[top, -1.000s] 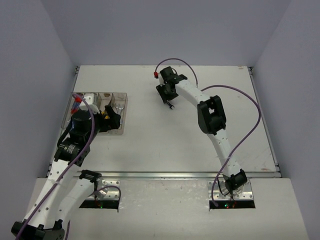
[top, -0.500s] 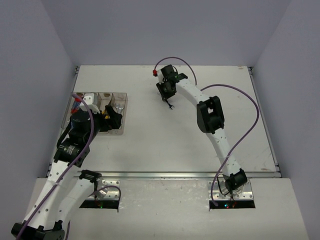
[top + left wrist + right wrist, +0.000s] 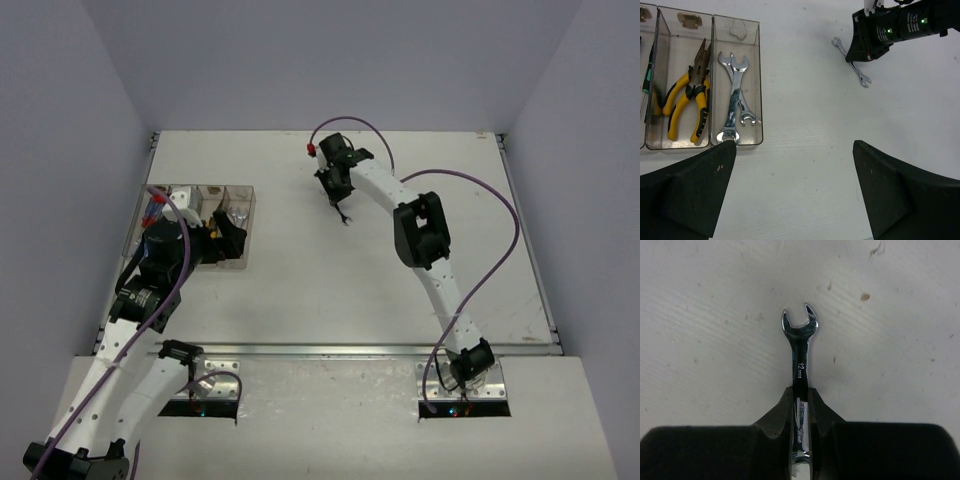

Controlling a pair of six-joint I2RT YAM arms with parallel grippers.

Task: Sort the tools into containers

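Between the right fingers (image 3: pixel 780 414) sits a silver wrench (image 3: pixel 799 347) stamped "12 mm" — pinched tight; left fingers (image 3: pixel 690 192) spread wide.

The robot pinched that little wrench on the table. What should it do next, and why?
Probably lift it straight up a little. The right gripper is shut on the small wrench, which seems to lie flat on the table. The bin holding the other wrenches is off to the left, so it must come up before being carried there.

White arms (image 3: pixel 447 295), black joints (image 3: pixel 422 232), purple cables (image 3: pixel 346 120); left pincer (image 3: pixel 794 145) black, wedge-shaped fingers (image 3: pixel 695 190).
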